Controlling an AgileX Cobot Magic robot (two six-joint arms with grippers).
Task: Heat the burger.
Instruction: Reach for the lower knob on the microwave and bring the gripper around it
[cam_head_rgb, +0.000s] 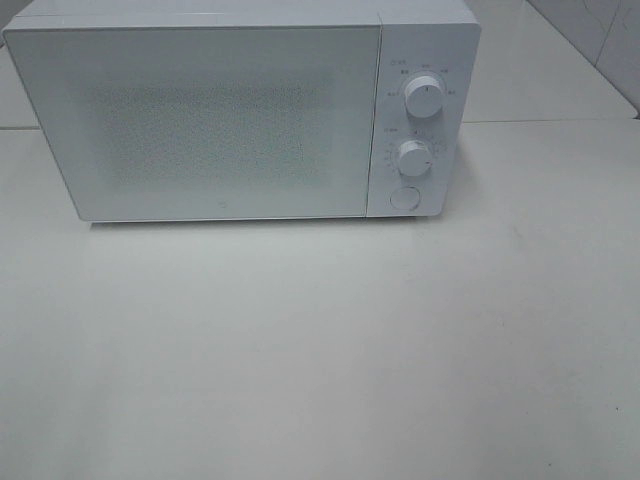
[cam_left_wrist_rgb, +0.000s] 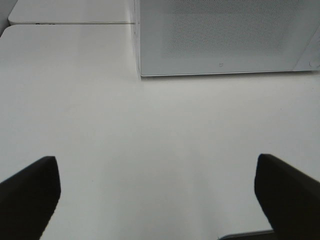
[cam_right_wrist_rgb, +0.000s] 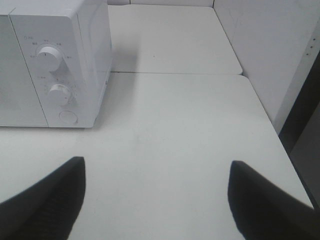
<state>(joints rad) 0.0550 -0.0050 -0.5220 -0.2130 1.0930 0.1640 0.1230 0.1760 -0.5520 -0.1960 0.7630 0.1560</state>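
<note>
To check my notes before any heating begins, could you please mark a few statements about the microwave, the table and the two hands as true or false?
1. The microwave has its door shut. True.
2. A burger lies in front of the microwave. False: no burger shows on the table in any view.
3. The left hand and the right hand both stand open, holding nothing. True.
4. The control panel carries three knobs. False: it has an upper knob and a lower knob, with a round button beneath.
</note>
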